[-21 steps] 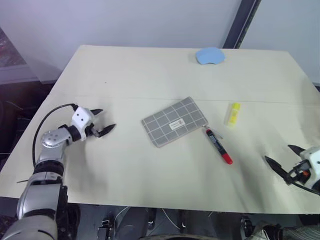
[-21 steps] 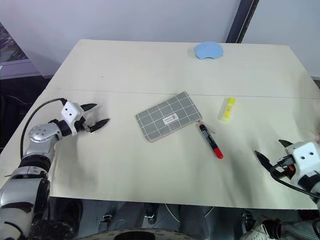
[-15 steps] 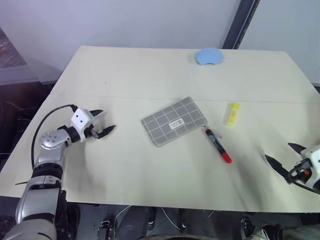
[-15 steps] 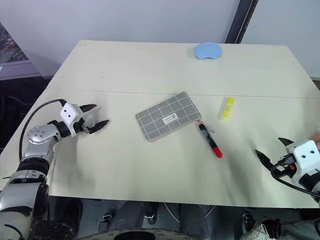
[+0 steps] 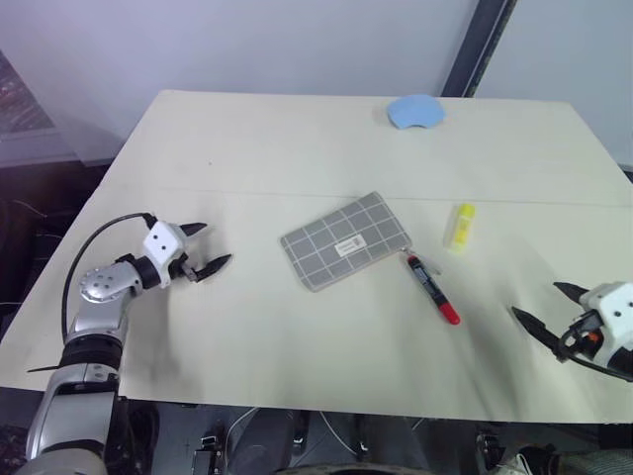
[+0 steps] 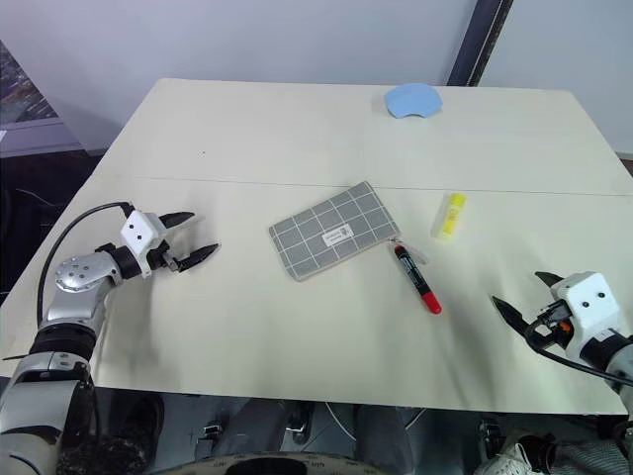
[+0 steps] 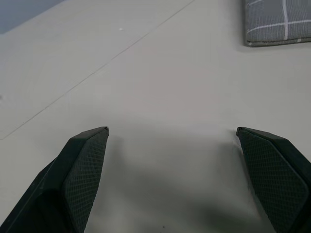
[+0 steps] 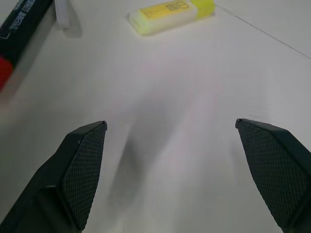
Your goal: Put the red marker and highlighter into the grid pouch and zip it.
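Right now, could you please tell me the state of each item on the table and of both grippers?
grid pouch: lying flat, nothing visibly in it; whether the zipper is open cannot be told.
red marker: lying on the table just beside the pouch's corner, capped.
highlighter: lying on the table, apart from the marker.
blue object: resting at the far edge.
left gripper: open, empty.
right gripper: open, empty.

Left gripper [image 5: 203, 249]: white housing, black textured fingers [image 7: 82, 165], silver jointed arm, looped black cable. Right gripper [image 6: 522, 297]: matching white housing, possibly orange detail.
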{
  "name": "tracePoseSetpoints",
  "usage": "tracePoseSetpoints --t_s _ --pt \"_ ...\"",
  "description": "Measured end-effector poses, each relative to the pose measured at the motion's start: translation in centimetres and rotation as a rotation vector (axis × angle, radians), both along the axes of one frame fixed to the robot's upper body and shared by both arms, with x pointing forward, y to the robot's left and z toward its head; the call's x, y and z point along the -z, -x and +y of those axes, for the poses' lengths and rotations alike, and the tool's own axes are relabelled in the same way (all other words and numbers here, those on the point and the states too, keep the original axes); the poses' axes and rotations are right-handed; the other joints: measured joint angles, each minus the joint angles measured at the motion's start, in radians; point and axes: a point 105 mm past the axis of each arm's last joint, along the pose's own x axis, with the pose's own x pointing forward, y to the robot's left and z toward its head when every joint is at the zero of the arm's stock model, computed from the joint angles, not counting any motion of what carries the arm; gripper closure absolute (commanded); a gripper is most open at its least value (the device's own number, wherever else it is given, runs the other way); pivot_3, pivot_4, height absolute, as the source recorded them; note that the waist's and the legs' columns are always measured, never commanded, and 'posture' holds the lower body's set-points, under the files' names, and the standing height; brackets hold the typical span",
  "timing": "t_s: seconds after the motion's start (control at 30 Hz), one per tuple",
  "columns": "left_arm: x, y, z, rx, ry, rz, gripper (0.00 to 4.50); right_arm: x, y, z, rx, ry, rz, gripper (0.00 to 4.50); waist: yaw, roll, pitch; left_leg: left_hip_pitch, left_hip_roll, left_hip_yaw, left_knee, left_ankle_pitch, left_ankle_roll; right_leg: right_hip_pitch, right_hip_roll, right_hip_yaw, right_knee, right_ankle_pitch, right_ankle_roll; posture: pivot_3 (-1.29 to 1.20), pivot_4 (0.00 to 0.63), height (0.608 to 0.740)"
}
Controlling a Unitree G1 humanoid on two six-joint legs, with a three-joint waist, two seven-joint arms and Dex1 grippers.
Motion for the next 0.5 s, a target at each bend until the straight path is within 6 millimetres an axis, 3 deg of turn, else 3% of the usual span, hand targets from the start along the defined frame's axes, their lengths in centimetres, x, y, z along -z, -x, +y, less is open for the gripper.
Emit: tracePoseSetpoints --t_s 0.03,0.13,0.27,0.37,0.5 --pt "0.0 0.1 -0.1 0.002 0.0 0.0 0.05 0.1 0.0 0.0 0.006 -0.004 0.009 0.08 0.0 0.0 0.0 0.0 0.0 0.0 0.0 0.0 0.0 0.0 0.0 0.0 0.0 0.0 0.0 0.0 0.15 0.739" --pt "0.1 0.2 -0.9 0.025 0.014 -0.008 0.0 -0.5 -1.1 0.8 -0.007 -0.05 -0.008 0.91 -0.002 0.0 0.0 0.0 0.0 0.001 0.0 0.0 0.0 0.0 0.0 0.0 -0.001 0.0 0.0 0.0 0.15 0.739" --pt "0.1 0.5 -2.8 0.11 -0.026 -0.041 0.0 -2.5 -4.1 3.3 -0.067 -0.082 -0.1 2.96 -0.006 0.0 0.0 0.001 0.001 0.001 0.0 0.0 0.0 0.0 0.0 -0.001 -0.001 0.001 -0.001 0.0 0.15 0.739" --pt "-0.4 1.1 -5.3 0.237 -0.093 -0.112 0.0 -4.2 -7.4 8.3 -0.19 -0.134 -0.186 4.47 -0.016 0.0 0.0 0.001 0.002 0.001 0.0 0.0 0.0 0.0 0.0 -0.002 0.0 0.002 -0.002 0.0 0.15 0.739" --pt "-1.1 1.9 -8.0 0.368 -0.143 -0.211 0.0 -4.7 -9.9 14.4 -0.304 -0.201 -0.235 4.47 -0.023 -0.001 0.0 0.0 0.001 0.0 -0.002 0.0 -0.001 -0.002 -0.001 -0.003 -0.001 0.002 -0.002 0.0 0.15 0.739"
